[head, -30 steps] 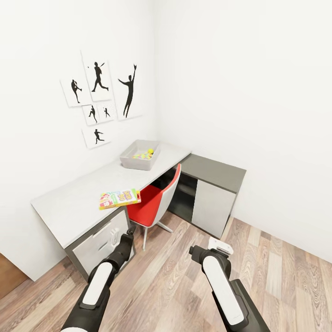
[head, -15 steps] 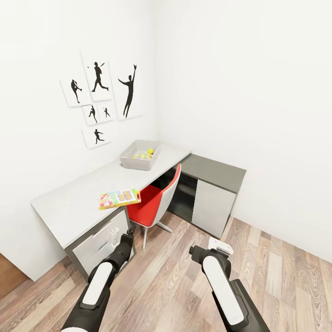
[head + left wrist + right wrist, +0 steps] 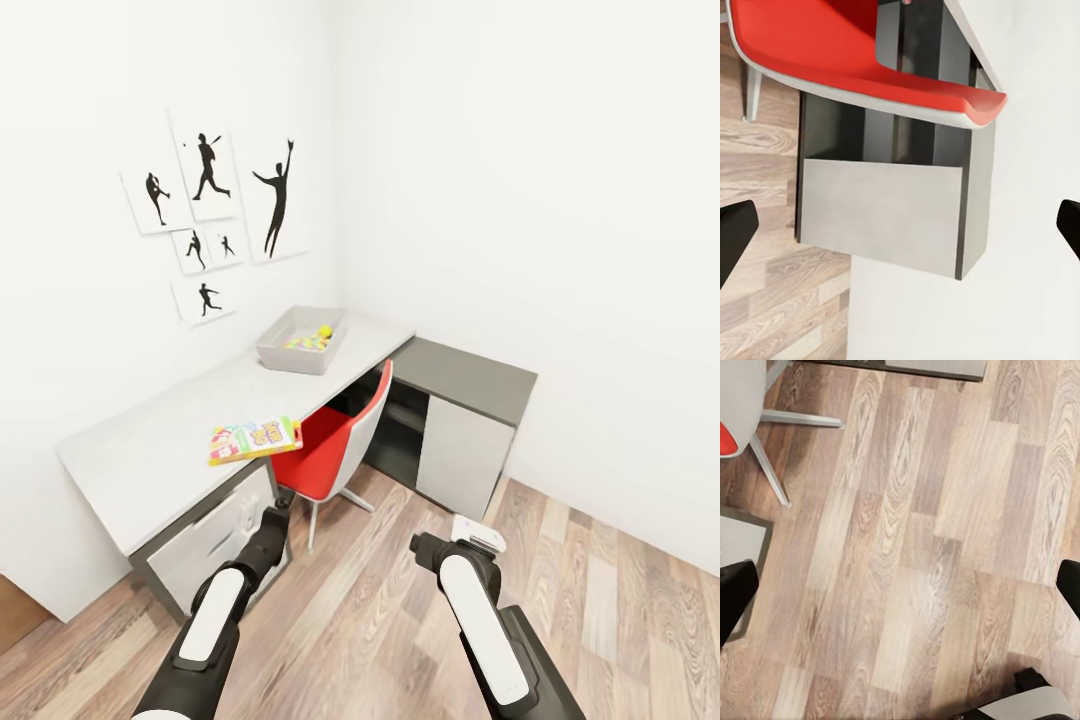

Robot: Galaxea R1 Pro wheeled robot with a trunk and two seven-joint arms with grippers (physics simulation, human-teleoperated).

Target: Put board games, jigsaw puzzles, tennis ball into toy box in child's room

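Both arms are hanging low in front of the robot over the wood floor (image 3: 400,620). The left gripper (image 3: 900,232) is standing with its jaws spread wide, the two dark fingertips (image 3: 735,232) sitting at opposite edges of the left wrist view with nothing between them. The right gripper (image 3: 900,596) is spread just as wide and is holding nothing, facing bare planks.

Ahead of the left gripper the red chair (image 3: 335,445) is tucked under the table (image 3: 150,455), its backrest crossing in front of the dark cabinet (image 3: 455,425) as the left wrist view shows it. Just beyond the left arm, the table's near edge is running diagonally away, with a drawer unit (image 3: 215,535) below it.

A colourful board game (image 3: 255,439) is lying flat near that front edge, close above the chair. Farther along the table, toward the corner of the walls, the grey toy box (image 3: 300,340) is sitting open with a yellow tennis ball (image 3: 324,331) and some coloured pieces inside.

Ahead of and beside the right gripper, open floor is stretching to the wall.
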